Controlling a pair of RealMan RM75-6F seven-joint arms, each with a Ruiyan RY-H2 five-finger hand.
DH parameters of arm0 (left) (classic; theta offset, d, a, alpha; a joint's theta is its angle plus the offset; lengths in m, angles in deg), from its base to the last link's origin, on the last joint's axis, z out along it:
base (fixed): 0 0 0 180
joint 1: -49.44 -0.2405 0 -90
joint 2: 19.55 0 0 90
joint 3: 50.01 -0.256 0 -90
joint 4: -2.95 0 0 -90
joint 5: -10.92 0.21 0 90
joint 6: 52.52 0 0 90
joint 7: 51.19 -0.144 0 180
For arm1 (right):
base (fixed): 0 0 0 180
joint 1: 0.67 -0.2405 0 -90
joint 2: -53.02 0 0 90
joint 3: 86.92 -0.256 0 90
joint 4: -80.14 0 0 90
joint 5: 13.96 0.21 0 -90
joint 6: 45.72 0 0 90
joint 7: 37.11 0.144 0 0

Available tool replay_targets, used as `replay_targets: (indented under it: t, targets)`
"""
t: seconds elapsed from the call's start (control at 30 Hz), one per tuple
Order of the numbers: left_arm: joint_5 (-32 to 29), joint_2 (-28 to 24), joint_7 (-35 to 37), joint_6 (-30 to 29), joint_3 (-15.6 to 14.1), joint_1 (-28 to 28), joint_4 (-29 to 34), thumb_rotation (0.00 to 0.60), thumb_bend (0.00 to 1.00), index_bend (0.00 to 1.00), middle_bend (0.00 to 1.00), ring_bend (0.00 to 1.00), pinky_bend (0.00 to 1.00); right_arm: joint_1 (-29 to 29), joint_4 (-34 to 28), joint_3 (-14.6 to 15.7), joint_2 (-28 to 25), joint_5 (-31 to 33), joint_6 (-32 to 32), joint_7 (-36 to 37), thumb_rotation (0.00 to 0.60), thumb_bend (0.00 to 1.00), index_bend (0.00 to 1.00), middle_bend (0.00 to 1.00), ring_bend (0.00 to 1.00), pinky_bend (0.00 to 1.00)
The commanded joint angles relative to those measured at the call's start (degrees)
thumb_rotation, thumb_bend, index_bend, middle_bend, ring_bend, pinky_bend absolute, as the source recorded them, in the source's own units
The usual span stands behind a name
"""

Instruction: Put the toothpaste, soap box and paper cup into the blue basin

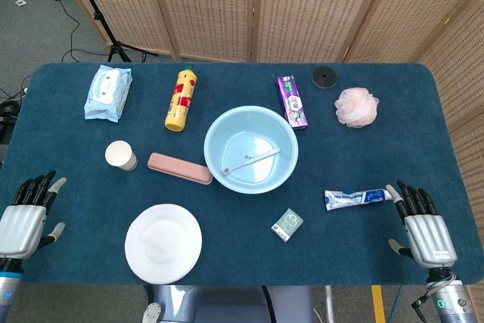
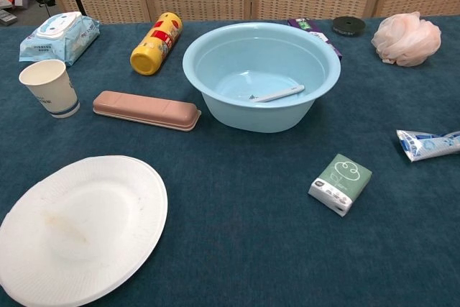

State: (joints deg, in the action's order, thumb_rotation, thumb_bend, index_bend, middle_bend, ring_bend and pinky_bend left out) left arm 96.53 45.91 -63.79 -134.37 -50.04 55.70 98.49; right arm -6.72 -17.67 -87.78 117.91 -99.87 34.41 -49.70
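Observation:
The blue basin [image 1: 286, 166] [image 2: 215, 48] stands mid-table with a white stick lying inside it. A toothpaste tube [image 1: 357, 198] [image 2: 428, 144] lies to its right. The small green soap box [image 1: 287, 225] [image 2: 340, 183] sits in front of the basin. A paper cup [image 1: 120, 155] [image 2: 50, 88] stands upright at the left. My right hand [image 1: 423, 226] hovers above the front right edge, fingers spread, just right of the toothpaste cap and holding nothing. At the front left edge my left hand [image 1: 26, 215] is also empty with fingers apart. Neither hand shows in the chest view.
A pink long case [image 1: 179, 168] lies left of the basin, a white paper plate [image 1: 163, 242] in front of it. At the back are a wipes pack [image 1: 108, 92], a yellow bottle [image 1: 181, 99], a purple box [image 1: 292, 100], a black disc [image 1: 324, 77] and a pink bath pouf [image 1: 356, 107].

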Motion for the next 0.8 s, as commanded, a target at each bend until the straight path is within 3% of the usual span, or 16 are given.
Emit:
replay_targets:
  t: [0.03, 0.33, 0.6, 0.8]
  targets:
    - [0.1, 0.0, -0.1, 0.0, -0.1, 0.0, 0.1, 0.6, 0.27, 0.0, 0.0, 0.0, 0.09, 0.0, -0.1, 0.0, -0.1, -0.1, 0.1, 0.1, 0.6, 0.16, 0.0, 0.0, 0.0, 0.05]
    - [-0.4, -0.2, 0.4, 0.5, -0.1, 0.1, 0.3, 0.6, 0.27, 0.0, 0.0, 0.0, 0.09, -1.3, -0.3, 0.3, 0.4, 0.5, -3.1, 0.9, 0.6, 0.16, 0.0, 0.0, 0.0, 0.05]
    - [-0.4, -0.1, 0.5, 1.3, -0.3, 0.3, 0.3, 0.6, 0.27, 0.0, 0.0, 0.0, 0.09, -9.4, 1.6, -2.7, 3.6, 5.6, -15.2, -3.8, 0.6, 0.16, 0.0, 0.0, 0.0, 0.05]
    - [-0.1, 0.0, 0.7, 1.6, -0.5, 0.5, 0.3, 0.6, 0.27, 0.0, 0.0, 0.0, 0.09, -13.7, 3.7, -4.6, 6.8, 10.0, -20.2, -7.5, 0.6, 0.16, 0.01, 0.0, 0.0, 0.05]
